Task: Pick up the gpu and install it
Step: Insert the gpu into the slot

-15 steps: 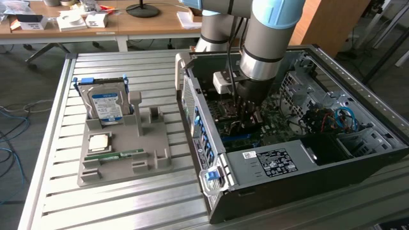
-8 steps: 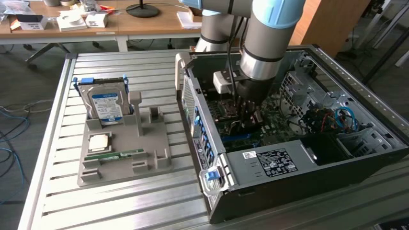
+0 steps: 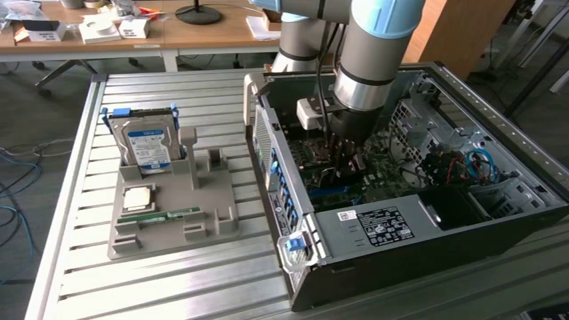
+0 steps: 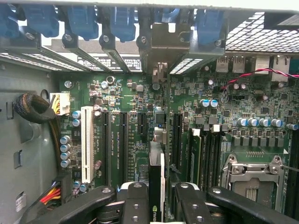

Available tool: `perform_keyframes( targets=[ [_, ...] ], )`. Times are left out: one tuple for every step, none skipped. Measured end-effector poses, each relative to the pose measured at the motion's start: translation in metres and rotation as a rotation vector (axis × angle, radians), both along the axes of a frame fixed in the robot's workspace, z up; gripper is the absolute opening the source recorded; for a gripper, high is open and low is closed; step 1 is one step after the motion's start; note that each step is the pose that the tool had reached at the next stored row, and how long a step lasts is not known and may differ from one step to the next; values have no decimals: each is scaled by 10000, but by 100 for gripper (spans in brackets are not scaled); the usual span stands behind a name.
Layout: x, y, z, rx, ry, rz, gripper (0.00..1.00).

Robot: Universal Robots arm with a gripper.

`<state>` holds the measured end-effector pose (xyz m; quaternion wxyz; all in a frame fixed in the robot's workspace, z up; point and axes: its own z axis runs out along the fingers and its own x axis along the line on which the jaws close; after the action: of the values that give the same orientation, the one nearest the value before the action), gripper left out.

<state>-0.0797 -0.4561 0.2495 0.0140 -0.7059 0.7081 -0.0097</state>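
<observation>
The gpu (image 4: 156, 173) appears edge-on in the wrist view as a thin dark card with a logo on its edge, and my gripper (image 4: 157, 198) is shut on it. It stands upright over the green motherboard (image 4: 117, 93), in line with a black slot. Its silver end bracket (image 4: 161, 49) reaches the case's rear slot openings. Whether the card sits fully in the slot I cannot tell. In the exterior view my gripper (image 3: 347, 152) is down inside the open computer case (image 3: 400, 227), and the arm hides the card.
A grey parts holder (image 3: 209, 213) on the slatted table, at the exterior view's left, carries a silver hard drive (image 3: 146, 147), a processor chip (image 3: 140, 198) and a memory stick (image 3: 160, 215). A white slot (image 4: 87, 142), a cable bundle (image 4: 30, 109) and the processor socket (image 4: 254, 179) flank the card.
</observation>
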Motion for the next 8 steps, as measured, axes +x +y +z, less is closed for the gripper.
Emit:
perform_keyframes(
  targets=[
    [0,0,0,0,1,0,26],
    [2,0,0,0,3,2,26],
    [6,-1,0,1,4,3,26],
    [10,-2,0,2,6,3,26],
    [14,-2,0,2,6,2,26],
    [18,-2,-1,3,12,0,26],
    [20,-2,-1,3,22,-6,26],
    [21,-2,0,2,30,-16,26]
  ],
)
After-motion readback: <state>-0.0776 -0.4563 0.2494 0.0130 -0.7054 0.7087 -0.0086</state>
